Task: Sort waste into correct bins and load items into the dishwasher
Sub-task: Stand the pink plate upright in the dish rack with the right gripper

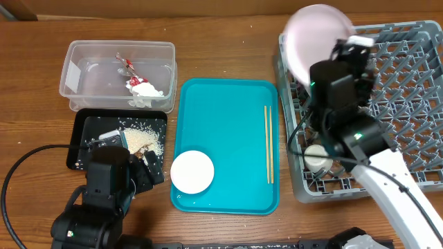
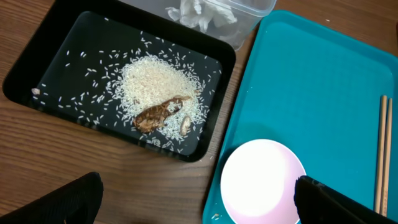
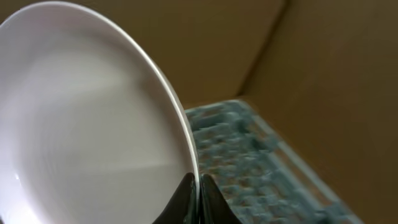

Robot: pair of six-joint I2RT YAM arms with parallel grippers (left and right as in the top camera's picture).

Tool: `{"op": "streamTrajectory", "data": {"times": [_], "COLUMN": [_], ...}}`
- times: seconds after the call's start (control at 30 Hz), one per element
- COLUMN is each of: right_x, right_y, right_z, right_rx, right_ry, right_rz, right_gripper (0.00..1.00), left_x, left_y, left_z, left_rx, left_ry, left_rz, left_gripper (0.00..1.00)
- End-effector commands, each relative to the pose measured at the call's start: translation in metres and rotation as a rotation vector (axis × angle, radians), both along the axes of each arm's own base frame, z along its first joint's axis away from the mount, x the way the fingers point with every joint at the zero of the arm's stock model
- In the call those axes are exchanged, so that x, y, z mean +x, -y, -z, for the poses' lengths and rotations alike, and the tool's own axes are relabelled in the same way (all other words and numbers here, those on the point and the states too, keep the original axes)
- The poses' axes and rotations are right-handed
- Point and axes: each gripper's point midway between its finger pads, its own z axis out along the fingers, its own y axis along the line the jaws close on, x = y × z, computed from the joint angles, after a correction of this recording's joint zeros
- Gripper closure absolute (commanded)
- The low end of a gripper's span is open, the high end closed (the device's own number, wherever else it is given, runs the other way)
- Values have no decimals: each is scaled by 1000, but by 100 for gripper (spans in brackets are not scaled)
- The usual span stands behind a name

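My right gripper [image 1: 344, 52] is shut on the rim of a pale pink plate [image 1: 315, 36] and holds it on edge over the far left corner of the grey dish rack [image 1: 408, 90]. The right wrist view shows the fingertips [image 3: 198, 186] pinching the plate [image 3: 87, 124]. A small white cup [image 1: 317, 156] sits in the rack. My left gripper [image 2: 199, 208] is open and empty, held up over the black tray, to the left of a white bowl [image 2: 261, 180] on the teal tray. The black tray [image 2: 37, 68] holds rice [image 2: 152, 78] and brown scraps [image 2: 155, 114]. The clear tub [image 1: 79, 59] holds the red wrapper [image 1: 126, 66] and the napkin [image 1: 145, 90].
The teal serving tray [image 1: 228, 111] lies between the bins and the rack. Two chopsticks [image 1: 268, 144] lie along its right side. A black cable [image 1: 21, 173] loops above the table at the near left.
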Motion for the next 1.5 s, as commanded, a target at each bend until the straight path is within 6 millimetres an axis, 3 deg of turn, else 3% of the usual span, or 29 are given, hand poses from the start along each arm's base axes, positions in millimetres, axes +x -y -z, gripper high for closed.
{"op": "streamTrajectory", "data": {"times": [0.0, 0.07, 0.17, 0.3, 0.47, 0.7, 0.83, 0.9, 1.13, 1.3, 1.4, 1.47], "right_x": [1, 7, 17, 23, 33, 41, 44, 43, 39, 17, -4, -30], "right_y": [59, 79, 118, 134, 128, 98, 81, 72, 18, -33, -87, -144], "right_z": [-11, -2, 29, 52, 74, 88, 88, 88, 64, 35, 40, 62], "right_rx": [-207, -253, -316, -335, -350, -372, -380, -382, -373, -289, -159, 26], "right_ry": [-69, -128, -263, -327, -378, -410, -404, -400, -309, -192, -197, -284], "right_rz": [207, 250, 338, 386, 362, 277, 236, 222, 105, -27, -255, -519], "right_gripper": [96, 96, 96, 96, 96, 96, 16, 13, 14, 16, 22, 27], "left_x": [0, 0, 0, 0, 0, 0, 0, 0, 0, 0, 0, 0], "left_y": [-2, -2, -2, -2, -2, -2, -2, -2, -2, -2, -2, -2], "left_z": [-1, -1, -1, -1, -1, -1, -1, -1, -1, -1, -1, -1], "left_rx": [3, 3, 3, 3, 3, 3, 3, 3, 3, 3, 3, 3], "left_ry": [11, 11, 12, 11, 11, 12, 11, 12, 12, 12, 11, 12], "left_rz": [-20, -20, -20, -20, -20, -20, -20, -20, -20, -20, -20, -20], "left_gripper": [0, 0, 0, 0, 0, 0, 0, 0, 0, 0, 0, 0]}}
